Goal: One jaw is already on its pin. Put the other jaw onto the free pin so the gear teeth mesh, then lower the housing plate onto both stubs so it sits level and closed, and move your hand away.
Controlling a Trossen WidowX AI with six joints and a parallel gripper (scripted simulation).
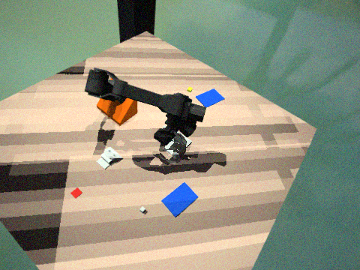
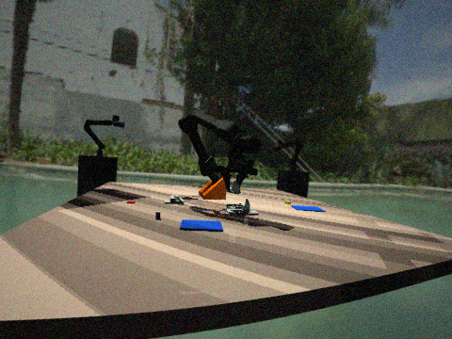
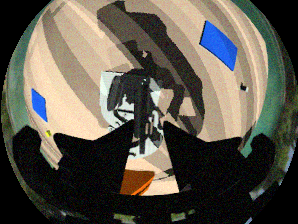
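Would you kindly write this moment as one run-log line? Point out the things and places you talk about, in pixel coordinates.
tool (image 1: 176, 151) (image 3: 148, 123): shut on dark part | over: pale assembly (image 1: 186, 140) (image 3: 106, 95) | housing plate: not lowered

An outdoor setting, like a courtyard or garden with a pool. Greenish water (image 2: 377, 311) surrounds a broad wooden table (image 2: 226, 273) with planks in pale and brown stripes. Behind it, a pale, weathered masonry wall (image 2: 89, 104) has one dark arched window (image 2: 124, 46). A strip of low green plants (image 2: 141, 160) runs along the foot of the wall, above a light stone edge. A large dark leafy tree (image 2: 282, 52) fills the middle, a slim trunk (image 2: 20, 71) stands at the far left, and blue sky (image 2: 414, 47) with thin cloud shows at upper right.
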